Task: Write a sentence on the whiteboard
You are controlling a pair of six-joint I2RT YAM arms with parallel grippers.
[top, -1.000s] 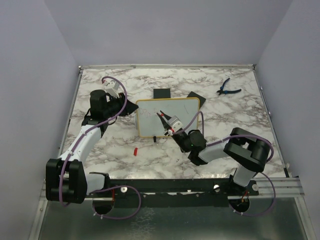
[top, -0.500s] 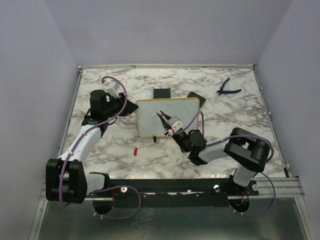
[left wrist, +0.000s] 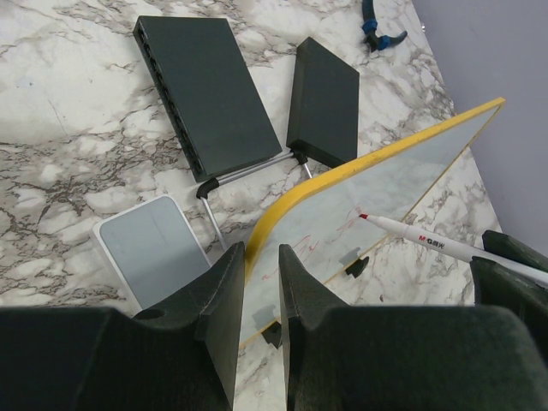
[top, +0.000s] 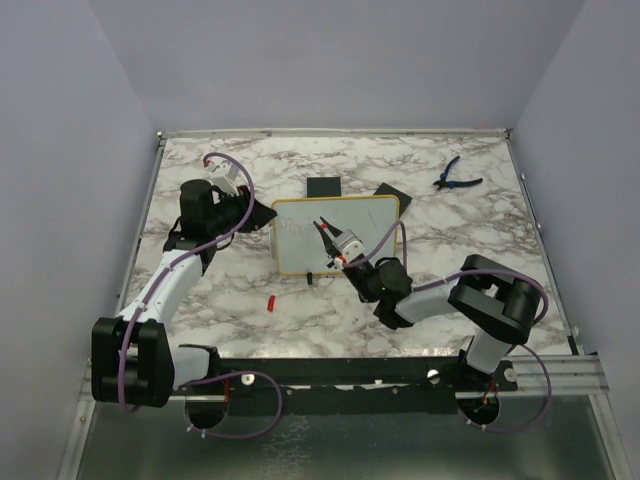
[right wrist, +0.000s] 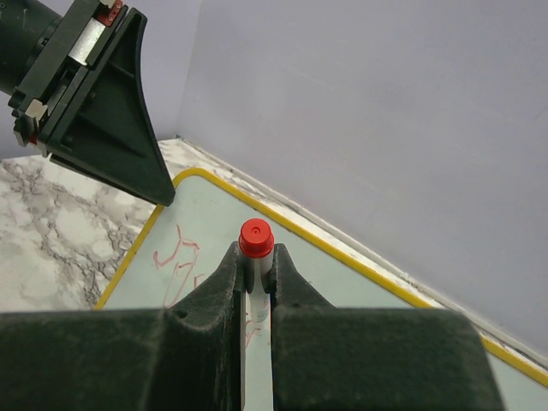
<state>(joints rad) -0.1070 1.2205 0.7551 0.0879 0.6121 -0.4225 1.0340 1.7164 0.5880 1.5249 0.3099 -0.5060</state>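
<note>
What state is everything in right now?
whiteboard, tilted up, left edge gripped
sentence, barely started, few red strokes
marker, uncapped, tip at the board
left hand, shut on the whiteboard
right hand, shut on the marker
red cap, lying loose, off the marker

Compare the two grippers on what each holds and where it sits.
The left gripper pinches the whiteboard by its yellow corner; the right gripper is shut on a red-tipped marker. The left gripper sits at the board's edge, the right gripper over its white face. Both have black fingers and grip something.
</note>
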